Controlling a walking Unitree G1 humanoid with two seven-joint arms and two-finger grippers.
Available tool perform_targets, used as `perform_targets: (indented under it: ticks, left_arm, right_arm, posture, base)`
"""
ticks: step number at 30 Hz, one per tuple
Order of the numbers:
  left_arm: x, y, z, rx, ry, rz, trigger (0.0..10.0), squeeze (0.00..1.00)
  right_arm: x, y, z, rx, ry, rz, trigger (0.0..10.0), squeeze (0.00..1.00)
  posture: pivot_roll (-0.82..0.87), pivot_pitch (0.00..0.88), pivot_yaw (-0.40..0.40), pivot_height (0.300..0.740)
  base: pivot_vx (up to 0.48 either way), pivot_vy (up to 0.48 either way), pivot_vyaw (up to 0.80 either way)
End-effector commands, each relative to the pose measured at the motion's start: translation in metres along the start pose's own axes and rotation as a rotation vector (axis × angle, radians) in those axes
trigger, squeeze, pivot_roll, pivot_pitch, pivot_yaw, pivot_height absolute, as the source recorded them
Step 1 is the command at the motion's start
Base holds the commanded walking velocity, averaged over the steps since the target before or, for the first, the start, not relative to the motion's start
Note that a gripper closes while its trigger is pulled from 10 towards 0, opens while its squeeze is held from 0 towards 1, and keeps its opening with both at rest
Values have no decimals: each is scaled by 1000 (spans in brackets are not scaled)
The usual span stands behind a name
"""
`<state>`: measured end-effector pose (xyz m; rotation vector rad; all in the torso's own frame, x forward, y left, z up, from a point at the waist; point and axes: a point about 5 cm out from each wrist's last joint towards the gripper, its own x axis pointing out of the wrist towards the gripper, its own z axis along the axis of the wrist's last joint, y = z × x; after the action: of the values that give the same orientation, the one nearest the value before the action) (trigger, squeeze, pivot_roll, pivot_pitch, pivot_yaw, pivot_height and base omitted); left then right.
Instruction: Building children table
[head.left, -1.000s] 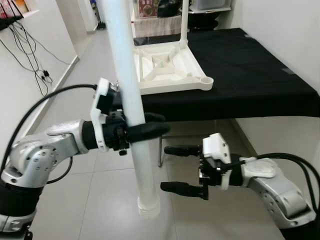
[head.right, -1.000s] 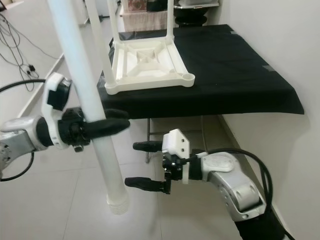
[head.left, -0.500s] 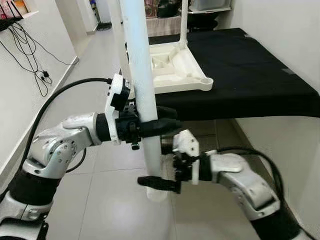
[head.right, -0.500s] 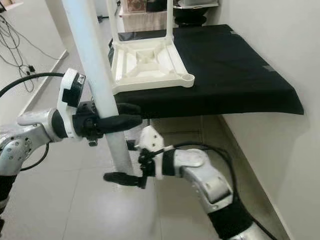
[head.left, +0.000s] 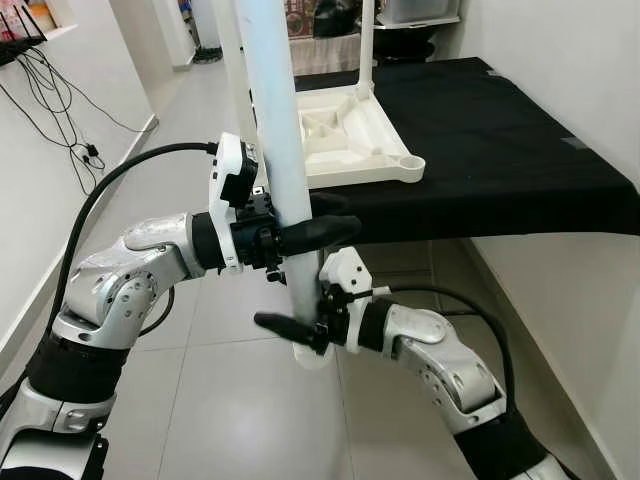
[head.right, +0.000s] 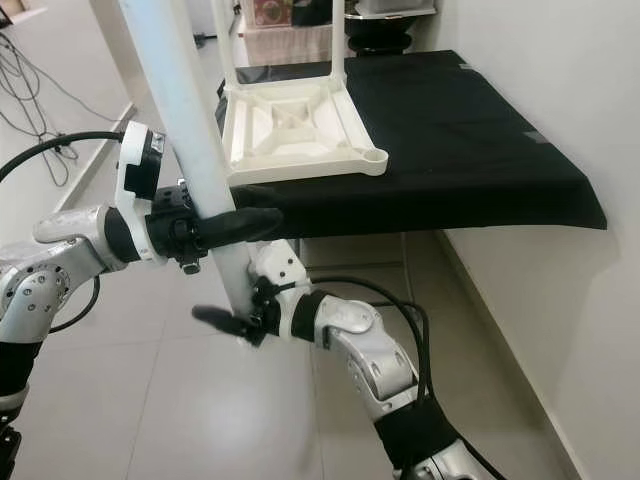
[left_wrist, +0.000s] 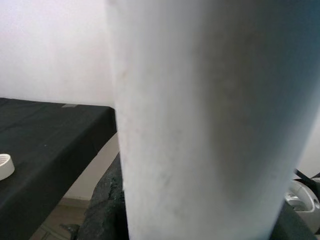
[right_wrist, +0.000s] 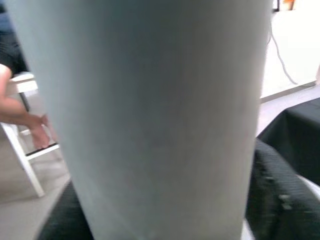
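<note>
Both claws on one white table leg, held upright before the black worktop.

No brand, label or writing can be read on any part. The white table leg (head.left: 278, 150) stands nearly vertical, its long axis running top to bottom with a slight lean, its lower end well above the tiled floor (head.left: 200, 400) and its upper end out of frame. The left claw (head.left: 320, 232) is clamped around the leg at mid-height, black fingers wrapped on it. Lower down, the right claw (head.left: 300, 330) grips near the leg's bottom end, one finger on each side of it. Behind them, the white tabletop (head.left: 345, 135) lies upside down on the black worktop (head.left: 500, 150), ribbed underside showing, a round socket at its near corner, and other legs already standing up from it.
</note>
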<state>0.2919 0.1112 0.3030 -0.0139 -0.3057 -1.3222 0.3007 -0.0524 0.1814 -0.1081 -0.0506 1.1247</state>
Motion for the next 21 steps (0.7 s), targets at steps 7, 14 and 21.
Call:
perform_targets:
  ticks: [7,14,21]
  left_arm:
    - [15,-9,3,-18,-68,-91,0,0]
    - [17,-10,2,-18,-74,-88,0,0]
    - [7,3,7,-31,-136,45,10000,1000]
  right_arm:
    - [12,5,2,-48,-19,9,0,0]
    - [14,2,0,-52,-27,-17,0,0]
    - [7,-14,-1,-49,-37,-123,0,0]
  posture:
    - [26,72,69,740]
    - [27,70,68,740]
    - [16,63,72,740]
  base:
    - [0,0,0]
    - [0,0,0]
    - [0,0,0]
